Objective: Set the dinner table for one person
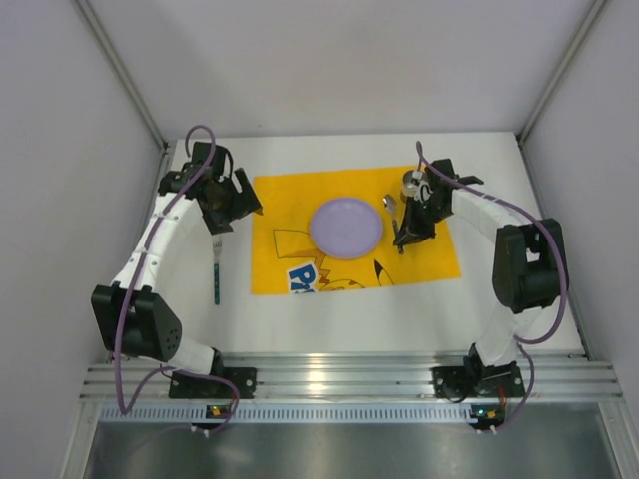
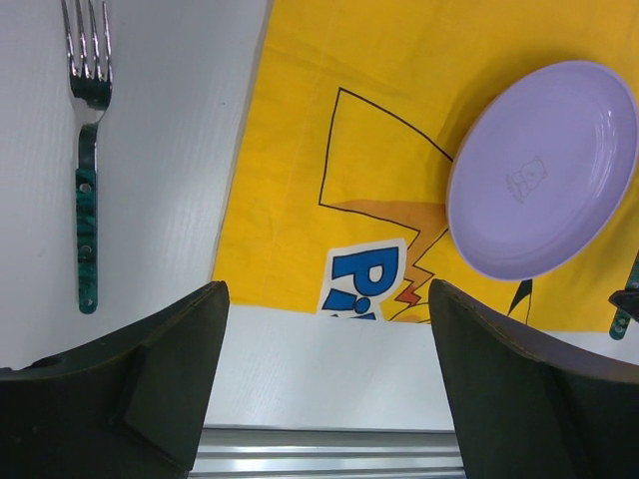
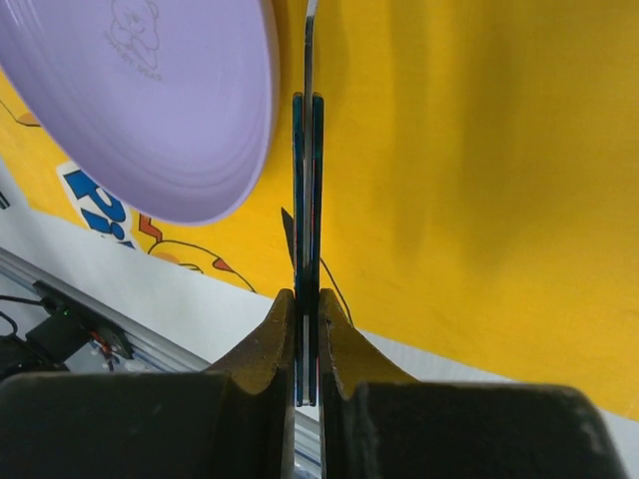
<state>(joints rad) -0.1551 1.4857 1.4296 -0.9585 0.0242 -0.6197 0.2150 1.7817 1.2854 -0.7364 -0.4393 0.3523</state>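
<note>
Plate (image 1: 345, 228) set on yellow mat (image 1: 429, 254) over white worktop (image 1: 399, 319); fork (image 1: 217, 264) left of plate, off mat. Right jaws clamped on spoon (image 1: 390, 204) just right of plate; left jaws apart, empty. Seemingly outstanding: spoon release.

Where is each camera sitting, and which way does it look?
Top external: high above, behind the arms, looking down on the dinner table; both arms show.
Left wrist: on the left arm, looking down past its open left pincer at the fork and yellow mat.
Right wrist: on the right arm, looking along the right pincer, shut on a thin utensil.
Shared: both wrist views show the purple plate on the mat.
</note>
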